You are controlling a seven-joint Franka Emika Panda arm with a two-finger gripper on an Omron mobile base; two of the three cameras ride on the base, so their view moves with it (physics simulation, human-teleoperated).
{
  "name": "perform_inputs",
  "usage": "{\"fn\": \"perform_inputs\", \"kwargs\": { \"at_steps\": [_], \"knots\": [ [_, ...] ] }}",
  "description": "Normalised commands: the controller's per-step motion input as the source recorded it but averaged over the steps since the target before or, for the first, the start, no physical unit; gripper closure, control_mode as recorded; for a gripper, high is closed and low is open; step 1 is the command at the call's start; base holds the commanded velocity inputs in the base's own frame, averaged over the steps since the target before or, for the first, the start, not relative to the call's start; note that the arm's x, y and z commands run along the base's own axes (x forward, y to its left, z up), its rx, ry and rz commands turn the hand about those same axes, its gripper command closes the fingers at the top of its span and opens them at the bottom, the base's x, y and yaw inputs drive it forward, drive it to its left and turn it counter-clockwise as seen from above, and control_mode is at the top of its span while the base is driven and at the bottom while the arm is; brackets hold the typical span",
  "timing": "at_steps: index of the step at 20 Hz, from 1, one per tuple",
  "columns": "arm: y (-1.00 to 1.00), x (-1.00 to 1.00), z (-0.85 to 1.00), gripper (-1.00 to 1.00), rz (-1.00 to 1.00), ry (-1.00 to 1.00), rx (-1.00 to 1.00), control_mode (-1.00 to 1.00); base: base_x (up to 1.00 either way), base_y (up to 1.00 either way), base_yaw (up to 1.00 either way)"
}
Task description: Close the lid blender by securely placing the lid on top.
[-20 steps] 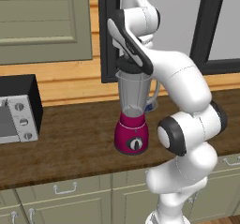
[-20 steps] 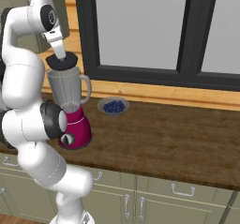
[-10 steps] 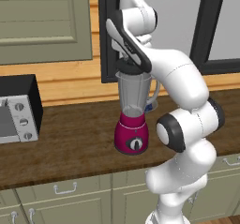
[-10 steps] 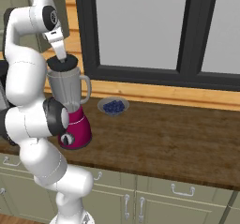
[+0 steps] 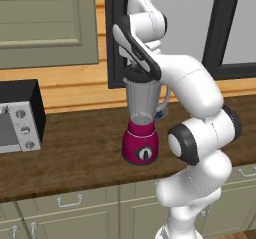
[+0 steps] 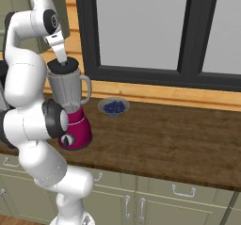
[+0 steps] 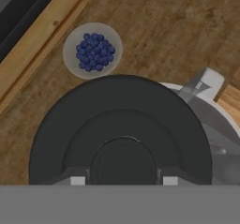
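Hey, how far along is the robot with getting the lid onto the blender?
Nearly there. Done: the black lid is at the top of the blender jar, but off to one side, with part of the rim uncovered in the hand view. In hand: the end effector is right at the lid; its grip can't be made out. Left: lining the lid up and seating it fully, then letting go and backing away.

Black lid (image 7: 119, 134) not yet seated atop upright magenta-based blender (image 5: 142, 123).

The lid (image 6: 64, 65) is not yet seated on the blender (image 6: 70, 106); a bowl (image 6: 113, 107) is placed right behind it on the counter (image 6: 179, 139).
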Motion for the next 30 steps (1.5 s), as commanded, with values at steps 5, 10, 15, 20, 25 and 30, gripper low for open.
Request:
{"fn": "perform_inputs", "kwargs": {
  "at_steps": [5,10,15,20,25,30],
  "knots": [
    [0.0,0.0,-0.17,1.0,0.0,0.0,0.0,-1.0,0.0,0.0,0.0],
    [-0.06,-0.23,-0.13,1.0,0.01,0.01,-0.02,-1.0,0.0,0.0,0.0],
    [0.0,-0.09,0.0,1.0,0.0,0.0,0.0,-1.0,0.0,0.0,0.0],
    [-0.02,-0.31,0.0,1.0,0.0,0.0,0.0,-1.0,0.0,0.0,0.0],
    [0.0,-0.04,0.0,1.0,0.0,0.0,0.0,-1.0,0.0,0.0,0.0],
    [0.0,0.0,-0.07,1.0,0.0,0.03,0.0,-1.0,0.0,0.0,0.0]
  ]
}}
